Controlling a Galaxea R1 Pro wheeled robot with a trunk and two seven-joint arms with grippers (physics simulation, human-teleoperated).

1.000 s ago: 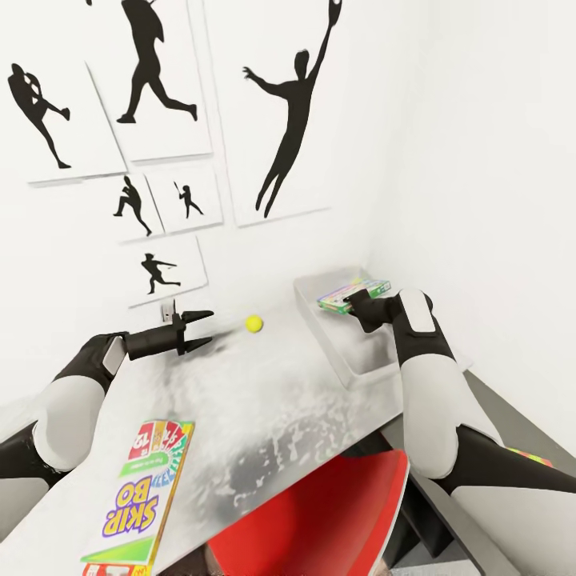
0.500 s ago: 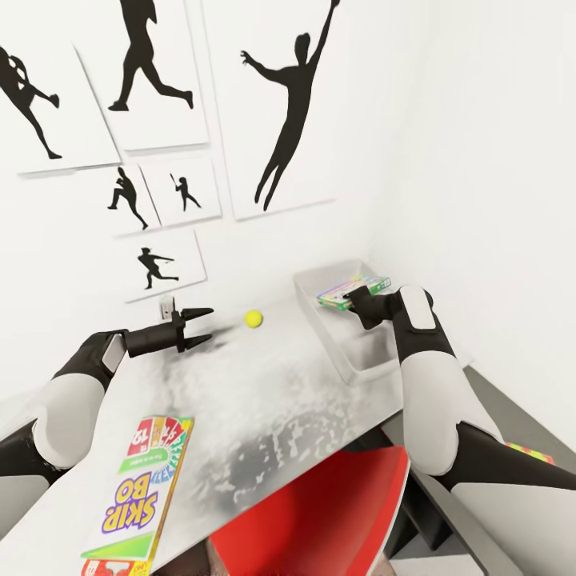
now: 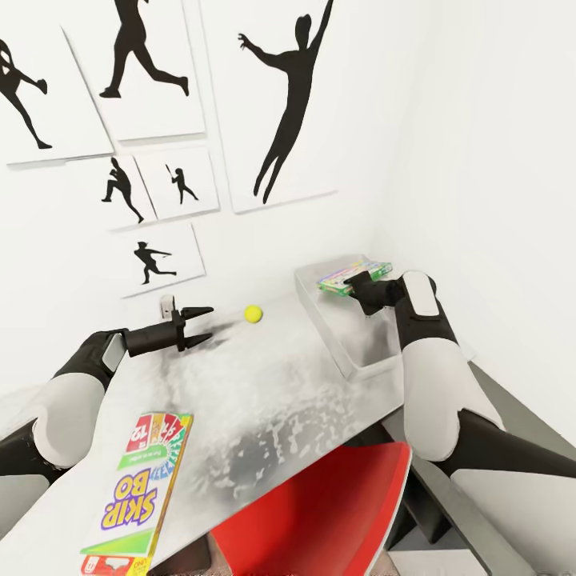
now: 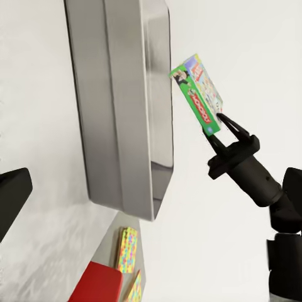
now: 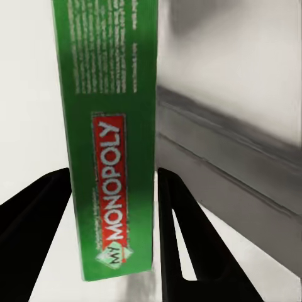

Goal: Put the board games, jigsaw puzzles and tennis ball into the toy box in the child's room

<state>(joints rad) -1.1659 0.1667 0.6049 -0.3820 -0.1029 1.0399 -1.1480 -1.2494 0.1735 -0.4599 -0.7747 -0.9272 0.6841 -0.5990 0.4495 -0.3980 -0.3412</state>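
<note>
My right end effector [image 3: 346, 285] clamps the My Monopoly box [image 3: 352, 277] above the toy box [image 3: 340, 336], centre right; next I raise it further, still gripped. Left end effector [image 3: 198, 325] open, empty.

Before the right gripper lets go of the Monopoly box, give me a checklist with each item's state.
1. Right gripper shut on the Monopoly box: ok, fingers either side of its green edge.
2. Box over the toy box: ok in the head view, though the left wrist view shows it held off the bin's open side.
3. Toy box interior free of obstacles: ok where visible, bare grey inside.
4. Left gripper clear of the bin: ok, open over the table.
5. Tennis ball out of the drop path: ok, on the table beside the bin.
6. Skip-Bo box still to collect: not ok, on the table.
</note>
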